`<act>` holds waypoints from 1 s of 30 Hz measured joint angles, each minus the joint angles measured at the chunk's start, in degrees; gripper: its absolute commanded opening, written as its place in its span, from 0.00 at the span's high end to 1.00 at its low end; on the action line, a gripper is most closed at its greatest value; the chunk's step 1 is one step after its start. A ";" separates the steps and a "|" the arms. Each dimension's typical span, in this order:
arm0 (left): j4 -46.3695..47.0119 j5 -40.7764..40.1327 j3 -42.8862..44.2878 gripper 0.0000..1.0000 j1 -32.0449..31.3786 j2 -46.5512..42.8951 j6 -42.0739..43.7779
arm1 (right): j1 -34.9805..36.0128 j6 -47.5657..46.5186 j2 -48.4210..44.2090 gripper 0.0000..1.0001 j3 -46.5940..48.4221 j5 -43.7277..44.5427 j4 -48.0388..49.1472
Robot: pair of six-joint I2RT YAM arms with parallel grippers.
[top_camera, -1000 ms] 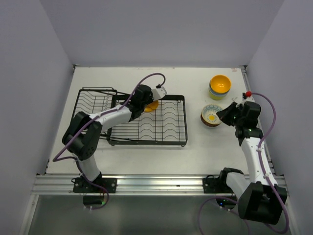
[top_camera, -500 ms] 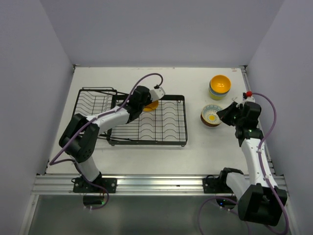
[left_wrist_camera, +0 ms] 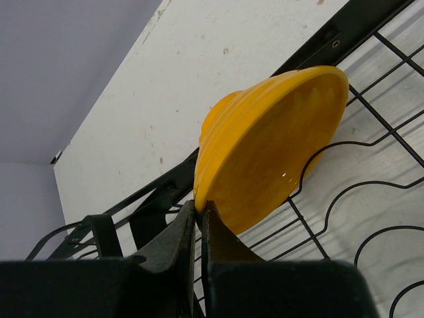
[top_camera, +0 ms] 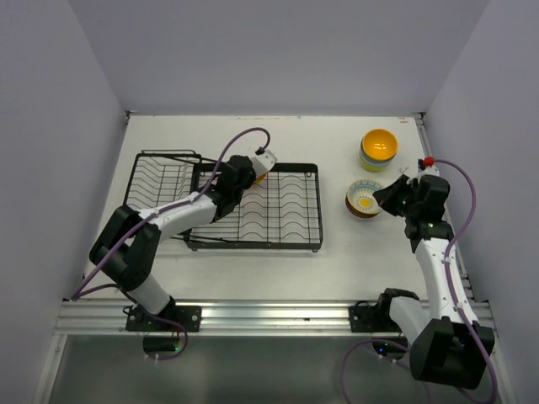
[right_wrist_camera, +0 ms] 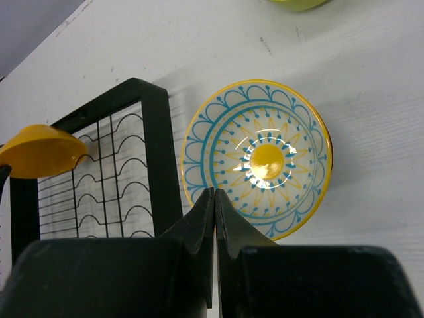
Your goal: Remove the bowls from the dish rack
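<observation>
My left gripper (left_wrist_camera: pixel 199 207) is shut on the rim of an orange-yellow bowl (left_wrist_camera: pixel 265 159) and holds it tilted over the far edge of the black wire dish rack (top_camera: pixel 278 210). From above the bowl (top_camera: pixel 258 176) is mostly hidden under the left wrist. It also shows in the right wrist view (right_wrist_camera: pixel 43 151). No other bowl shows in the rack. My right gripper (right_wrist_camera: pixel 214 193) is shut and empty, hovering just right of a stack topped by a light blue and yellow patterned bowl (right_wrist_camera: pixel 258 159), which stands on the table (top_camera: pixel 364 199).
A second stack of bowls with a yellow one on top (top_camera: pixel 379 146) stands at the far right of the table. The rack's left section (top_camera: pixel 164 181) is the slotted holder. Walls close in the table on three sides.
My left gripper has drawn back and up a little toward the near left with the orange-yellow bowl, which is now mostly under the wrist. The right arm has not moved.
</observation>
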 measured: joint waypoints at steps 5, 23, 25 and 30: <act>3.08 -5.35 -1.68 1.00 -1.97 -0.20 -0.61 | 0.00 0.02 -0.17 1.00 -0.02 0.17 0.00; 2.23 -11.54 0.46 1.00 -4.63 -6.56 -7.34 | 0.00 -0.44 -0.59 1.00 -0.02 0.15 0.04; -1.20 -9.46 1.55 1.00 -4.98 -8.50 -10.86 | 0.00 -0.70 -0.59 0.97 -0.04 -0.48 0.39; -10.34 -1.51 3.78 1.00 -5.31 -12.94 -21.31 | 0.02 -0.90 -0.63 0.81 -0.44 -5.05 2.93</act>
